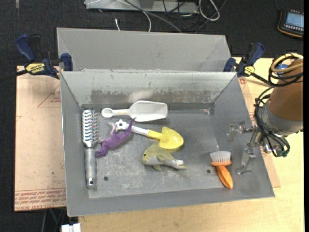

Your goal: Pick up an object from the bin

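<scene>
Camera view
Surface: a grey metal bin (145, 93) with sloping walls and a scuffed flat floor is seen from above.
Room: the bin is on a tan cardboard and wooden surface with a dark floor (38, 13) beyond, and cables (203, 4) are seen trailing at the top.
Arm: it is brought in from the right, with an orange cover (289, 105) and looped wires at the wrist.
Gripper (241, 148): it is lowered against the right wall of the bin; its two metal fingers are seen spread apart, and nothing is gripped between them.
Nearest thing: a brush (223, 169) with an orange handle and white bristles is laid flat near the right front corner, just beside the gripper, bristles pointed towards the back wall.
Other things: a silver hairbrush (89, 144) is laid along the left side. A white scoop (145, 111), a yellow scoop (169, 138), a purple toy (113, 141) and a yellow-green toy fish (161, 158) are clustered in the middle, well apart from the gripper.
</scene>
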{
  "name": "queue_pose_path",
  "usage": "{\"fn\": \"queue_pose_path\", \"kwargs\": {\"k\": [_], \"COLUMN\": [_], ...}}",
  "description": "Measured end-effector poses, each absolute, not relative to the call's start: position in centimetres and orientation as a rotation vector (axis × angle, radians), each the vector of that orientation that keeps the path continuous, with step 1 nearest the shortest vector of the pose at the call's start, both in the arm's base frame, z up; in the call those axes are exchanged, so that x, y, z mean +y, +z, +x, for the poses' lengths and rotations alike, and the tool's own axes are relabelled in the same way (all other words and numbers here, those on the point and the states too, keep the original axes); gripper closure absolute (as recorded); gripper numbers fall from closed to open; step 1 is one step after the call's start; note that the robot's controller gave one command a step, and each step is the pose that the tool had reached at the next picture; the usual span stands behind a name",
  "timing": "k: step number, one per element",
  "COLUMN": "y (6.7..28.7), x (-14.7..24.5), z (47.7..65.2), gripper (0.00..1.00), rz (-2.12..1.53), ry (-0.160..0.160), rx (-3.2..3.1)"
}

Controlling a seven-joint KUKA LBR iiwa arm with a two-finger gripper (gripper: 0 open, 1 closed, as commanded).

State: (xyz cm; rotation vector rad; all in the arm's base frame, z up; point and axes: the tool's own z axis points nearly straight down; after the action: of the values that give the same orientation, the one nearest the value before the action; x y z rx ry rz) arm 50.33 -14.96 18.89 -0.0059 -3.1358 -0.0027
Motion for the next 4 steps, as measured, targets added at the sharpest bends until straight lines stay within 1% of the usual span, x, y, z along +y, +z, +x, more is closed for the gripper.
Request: {"fn": "queue_pose_path", "kwargs": {"k": [1, 2, 3, 4], "y": [19.2, 7.5, 14.1, 10.0], "x": [-14.9, -14.0, -15.2, -14.9], "z": [50.5, 50.7, 51.3, 51.0], "gripper": [0.00, 0.00, 0.00, 0.00], "rz": [0.001, 0.873, 1.254, 1.039], "ry": [0.000, 0.000, 0.002, -0.006], "rx": [-3.142, -3.031, -2.887, -2.984]}}
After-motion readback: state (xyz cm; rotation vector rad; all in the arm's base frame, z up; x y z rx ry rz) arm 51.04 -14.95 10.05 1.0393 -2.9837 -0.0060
